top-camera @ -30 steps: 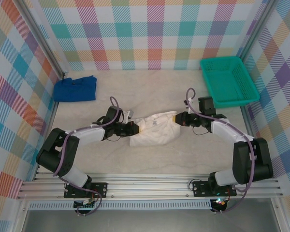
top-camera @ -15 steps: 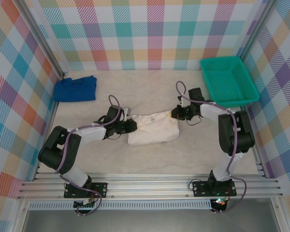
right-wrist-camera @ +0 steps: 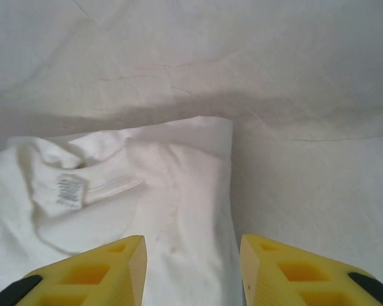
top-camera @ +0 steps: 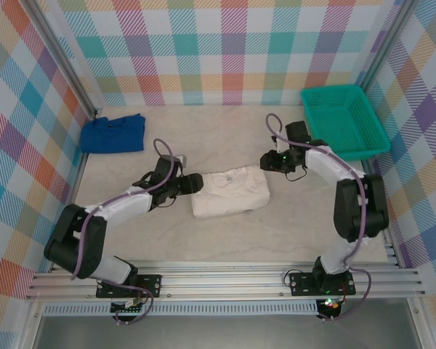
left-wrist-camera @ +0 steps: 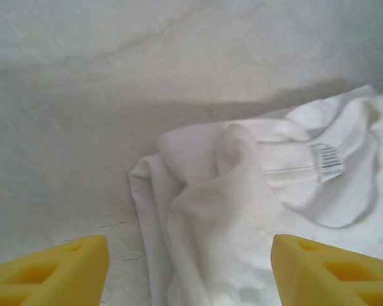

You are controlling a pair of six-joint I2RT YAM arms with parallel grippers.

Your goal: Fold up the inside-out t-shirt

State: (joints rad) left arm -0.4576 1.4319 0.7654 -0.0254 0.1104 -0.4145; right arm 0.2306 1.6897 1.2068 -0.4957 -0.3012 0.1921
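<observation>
Off to the far side behind the left pincer (top-camera: 195, 183) lies a blue cloth (top-camera: 113, 134). That pincer gapes wide and grips nothing, with the folded white t-shirt (top-camera: 230, 192) just ahead of its tips. The right pincer (top-camera: 264, 161), partly open and empty, hovers by the shirt's far right corner, with a green basket (top-camera: 343, 122) behind it

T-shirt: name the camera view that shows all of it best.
Top external: the whole t-shirt lies there as a folded rectangle on the table. The left wrist view gives a bunched corner and the neck label; the right wrist view gives the label and one straight edge.
</observation>
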